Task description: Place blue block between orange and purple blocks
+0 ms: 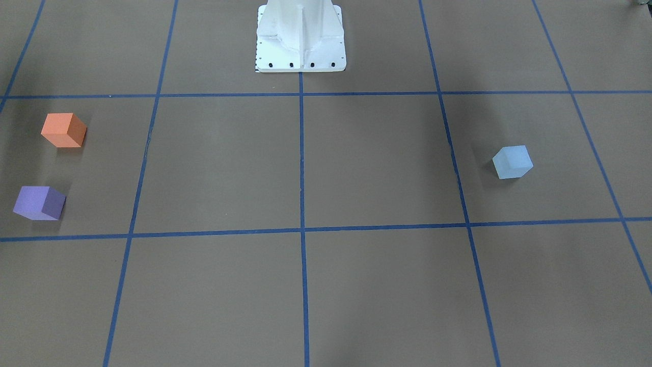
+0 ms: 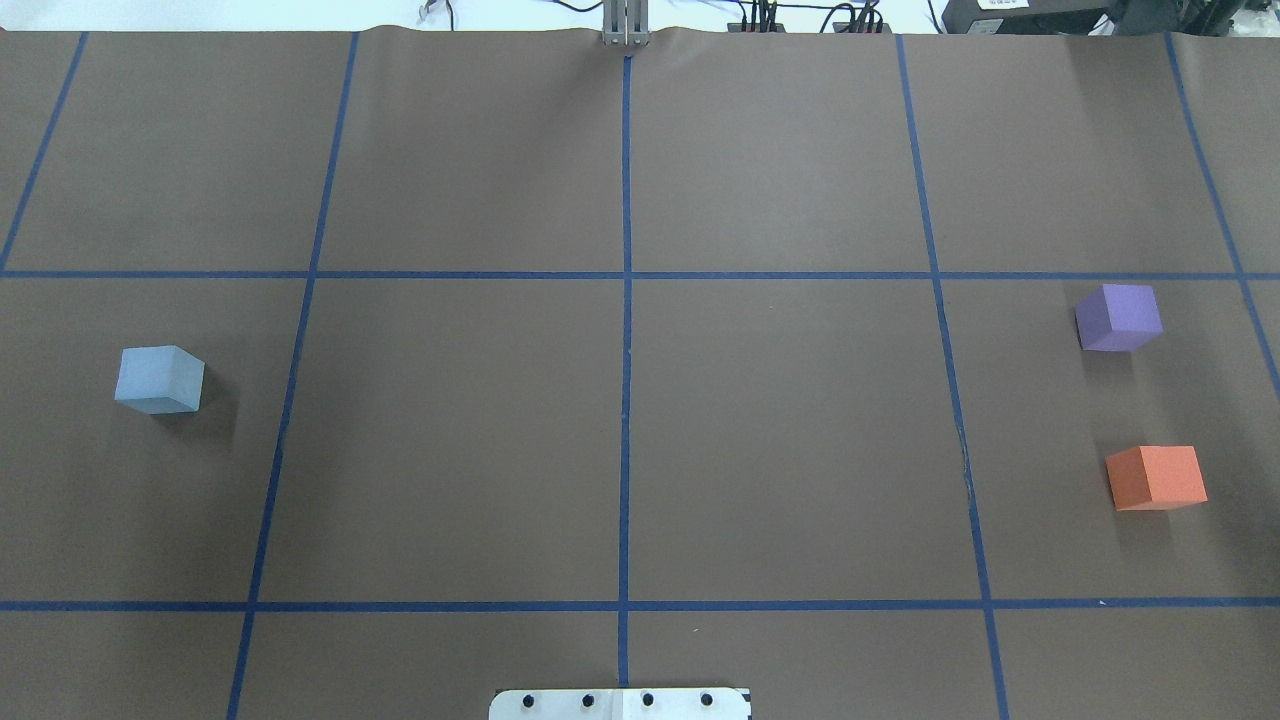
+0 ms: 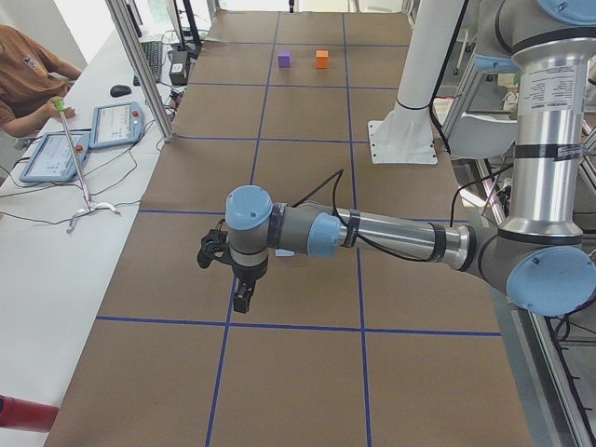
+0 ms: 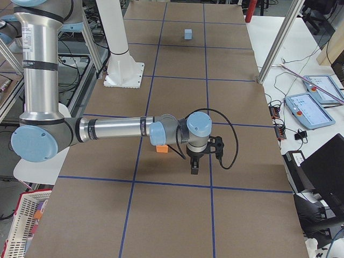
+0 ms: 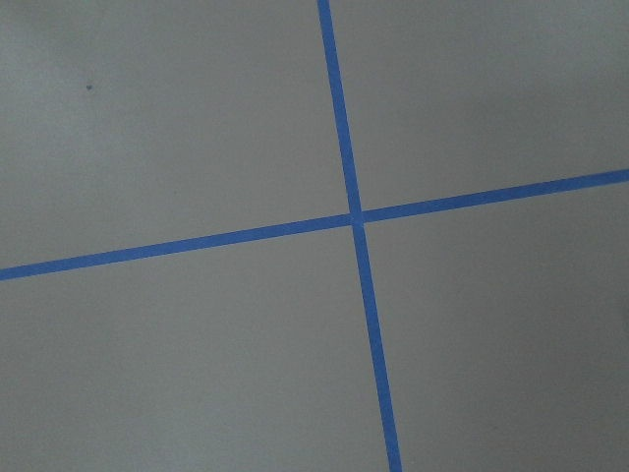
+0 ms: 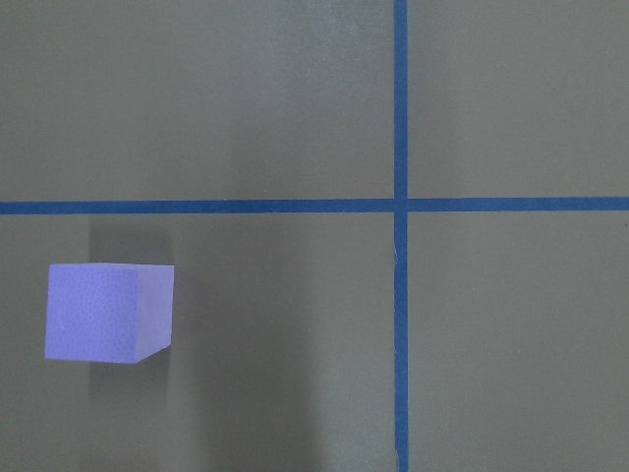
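The light blue block [image 1: 512, 162] sits on the robot's left side of the table [image 2: 158, 379], far from the others. The orange block [image 1: 63, 130] and the purple block [image 1: 39, 203] sit apart on the robot's right side, with a bare gap between them in the overhead view, orange [image 2: 1156, 477] and purple [image 2: 1118, 317]. The right wrist view shows the purple block [image 6: 108, 312] below it. My left gripper [image 3: 240, 298] and right gripper [image 4: 194, 169] show only in the side views, above the table. I cannot tell whether they are open or shut.
The white robot pedestal [image 1: 301, 35] stands at the table's middle edge. Blue tape lines [image 2: 626, 350] divide the brown table into squares. An operator [image 3: 28, 74] and tablets [image 3: 112, 123] are at a side desk.
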`<state>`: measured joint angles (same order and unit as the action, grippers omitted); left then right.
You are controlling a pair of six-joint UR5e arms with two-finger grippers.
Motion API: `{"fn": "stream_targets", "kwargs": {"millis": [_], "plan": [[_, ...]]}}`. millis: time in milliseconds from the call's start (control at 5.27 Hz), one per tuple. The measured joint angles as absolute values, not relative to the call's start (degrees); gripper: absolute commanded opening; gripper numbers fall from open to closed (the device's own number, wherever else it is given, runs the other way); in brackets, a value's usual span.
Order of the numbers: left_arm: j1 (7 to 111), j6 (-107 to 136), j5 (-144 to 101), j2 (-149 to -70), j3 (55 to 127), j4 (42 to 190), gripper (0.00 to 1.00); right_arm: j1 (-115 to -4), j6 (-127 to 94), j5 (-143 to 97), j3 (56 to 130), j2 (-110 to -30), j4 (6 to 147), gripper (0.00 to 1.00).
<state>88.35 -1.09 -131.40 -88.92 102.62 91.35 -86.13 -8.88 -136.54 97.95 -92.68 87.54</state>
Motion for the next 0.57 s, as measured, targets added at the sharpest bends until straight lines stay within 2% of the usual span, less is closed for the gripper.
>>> {"fn": "stream_targets", "kwargs": {"millis": [569], "plan": [[74.64, 25.41, -131.23, -89.34, 110.19, 95.30, 1.00, -86.10, -8.83, -136.05, 98.02, -91.99, 87.61, 1.00]]}}
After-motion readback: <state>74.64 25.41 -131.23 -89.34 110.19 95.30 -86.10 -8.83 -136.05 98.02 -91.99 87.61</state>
